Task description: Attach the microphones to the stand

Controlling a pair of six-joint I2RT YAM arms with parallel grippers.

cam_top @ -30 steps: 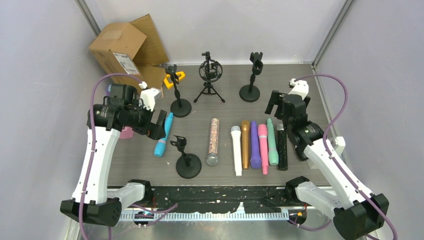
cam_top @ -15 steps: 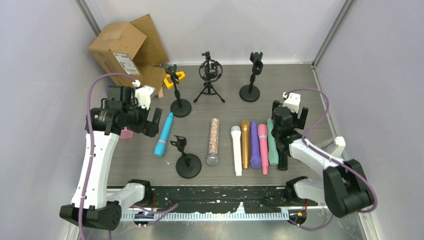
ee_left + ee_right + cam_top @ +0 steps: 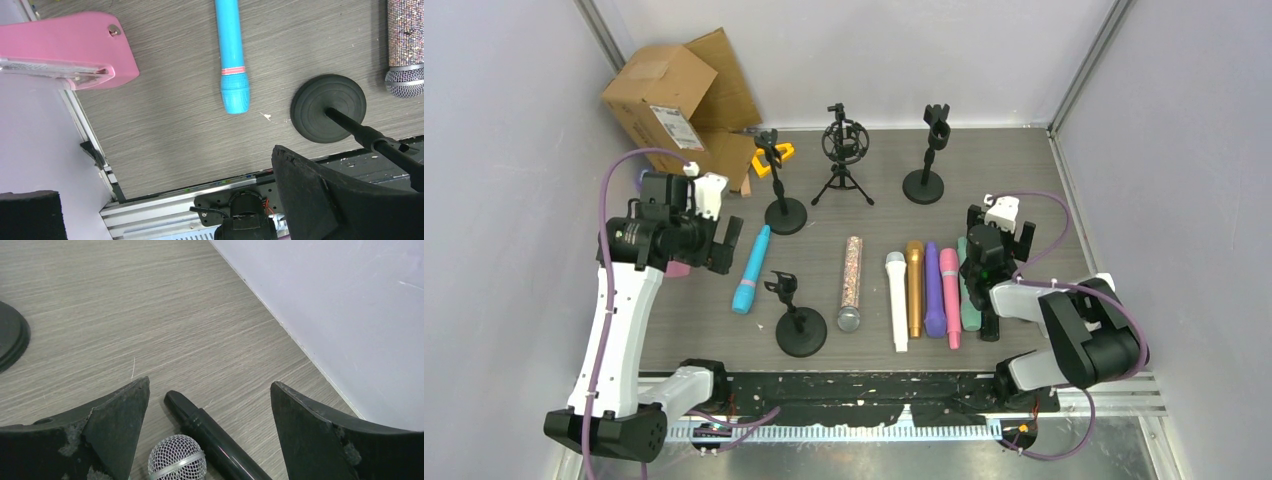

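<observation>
Several microphones lie side by side on the table: cyan (image 3: pixel 751 268) (image 3: pixel 232 55), silver-glitter (image 3: pixel 851 283) (image 3: pixel 406 45), white (image 3: pixel 896 300), gold (image 3: pixel 914 287), purple (image 3: pixel 934 290), pink (image 3: pixel 950 297), mint green (image 3: pixel 969 310) and black (image 3: pixel 990 322). Empty black stands are at the front (image 3: pixel 800 320) (image 3: pixel 327 107), back left (image 3: pixel 782 200) and back right (image 3: pixel 927 160). My right gripper (image 3: pixel 999 230) (image 3: pixel 210 384) is open, low over the table, above the black microphone's tapered end (image 3: pixel 200 422); a mesh head (image 3: pixel 177 457) lies beside it. My left gripper (image 3: pixel 729 243) (image 3: pixel 155 175) hangs open and empty left of the cyan one.
A tripod shock mount (image 3: pixel 842 160) stands at the back centre. A cardboard box (image 3: pixel 674 100) and a yellow piece (image 3: pixel 781 155) fill the back left corner. A pink object (image 3: pixel 676 266) (image 3: pixel 65 50) lies by the left wall. The right wall (image 3: pixel 350 315) is close to my right gripper.
My right arm has folded down and drawn nearer, lowering its open gripper over the far ends of the mint and black microphones. My left gripper has shifted slightly left.
</observation>
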